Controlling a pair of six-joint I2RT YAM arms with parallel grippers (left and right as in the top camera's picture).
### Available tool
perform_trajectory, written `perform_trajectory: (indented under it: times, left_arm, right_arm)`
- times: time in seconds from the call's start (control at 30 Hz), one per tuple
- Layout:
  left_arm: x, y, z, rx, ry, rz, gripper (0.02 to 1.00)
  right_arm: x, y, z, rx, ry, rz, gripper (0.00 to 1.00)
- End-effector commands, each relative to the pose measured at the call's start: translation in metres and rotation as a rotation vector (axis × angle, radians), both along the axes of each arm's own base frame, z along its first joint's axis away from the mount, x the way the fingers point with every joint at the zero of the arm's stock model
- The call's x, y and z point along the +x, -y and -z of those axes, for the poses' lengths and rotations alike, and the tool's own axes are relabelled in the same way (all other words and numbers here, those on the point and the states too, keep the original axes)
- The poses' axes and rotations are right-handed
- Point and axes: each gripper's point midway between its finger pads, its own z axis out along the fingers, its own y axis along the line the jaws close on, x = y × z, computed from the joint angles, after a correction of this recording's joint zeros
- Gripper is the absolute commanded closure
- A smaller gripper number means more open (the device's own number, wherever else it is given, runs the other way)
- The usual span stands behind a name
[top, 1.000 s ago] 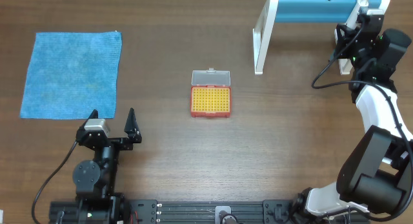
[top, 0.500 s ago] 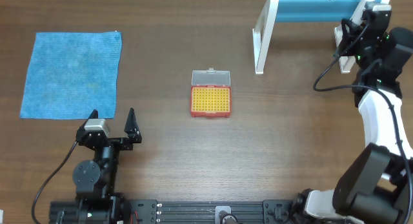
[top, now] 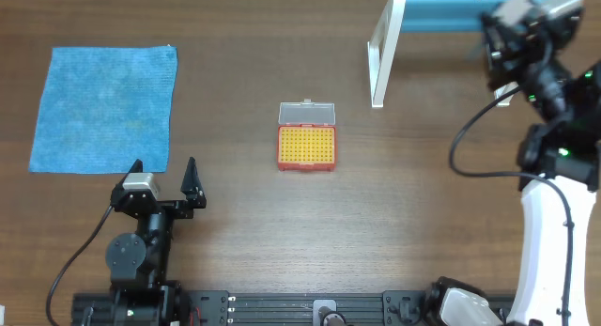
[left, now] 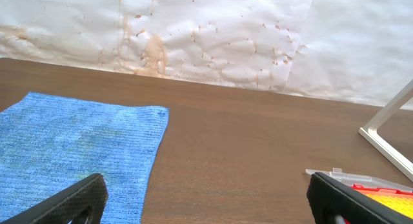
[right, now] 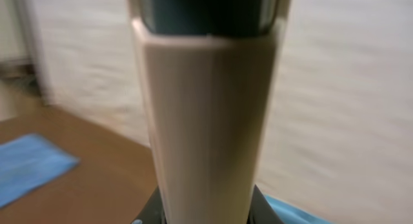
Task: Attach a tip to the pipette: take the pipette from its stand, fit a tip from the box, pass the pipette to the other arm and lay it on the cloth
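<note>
Left arm (top: 141,246): black, silver wrist block.
Left gripper (top: 164,163): black, pointed fingers (top: 192,176).
Right arm (top: 545,223): white links, black joints, green lights.
Cables (top: 457,138): black, thin.

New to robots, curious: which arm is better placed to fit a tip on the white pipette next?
Right: the right gripper holds the white pipette at the blue stand; the left gripper sits open, empty.
</note>
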Motion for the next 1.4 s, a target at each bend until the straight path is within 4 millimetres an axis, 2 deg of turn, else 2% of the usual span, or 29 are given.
perform_trajectory:
  times: [0.03,0.17,0.5,0.6,0.7,0.83,1.0,1.17,1.4]
  left_arm:
    - [0.0,0.002,0.003,0.012,-0.01,0.014,0.02]
    - [0.0,0.002,0.003,0.012,-0.01,0.014,0.023]
    - [0.0,0.002,0.003,0.012,-0.01,0.014,0.02]
    - [0.0,0.002,0.003,0.012,-0.01,0.014,0.02]
    - [0.0,0.002,0.003,0.012,-0.01,0.014,0.02]
    - [0.0,0.002,0.003,0.012,-0.01,0.014,0.02]
    - [0.0,0.002,0.003,0.012,-0.01,0.014,0.02]
    - [0.0,0.002,0.003,0.012,-0.01,0.014,0.02]
    - [0.0,0.002,0.003,0.012,-0.01,0.014,0.02]
  right_arm:
    - [-0.031,-0.09,0.011,0.026,-0.041,-0.379,0.923]
    - [-0.046,-0.141,0.022,0.033,0.008,-0.518,0.923]
    - [-0.078,-0.214,0.057,0.124,0.03,-0.595,0.923]
    - [-0.079,-0.234,0.073,0.133,-0.008,-0.612,0.923]
    - [-0.069,-0.254,0.094,0.145,-0.055,-0.579,0.923]
    - [-0.066,-0.276,0.121,0.143,-0.125,-0.562,0.923]
    - [-0.058,-0.275,0.137,0.133,-0.142,-0.463,0.925]
    - [-0.06,-0.272,0.149,-0.003,-0.025,-0.457,0.923]
    - [-0.053,-0.244,0.161,-0.018,0.006,-0.391,0.921]
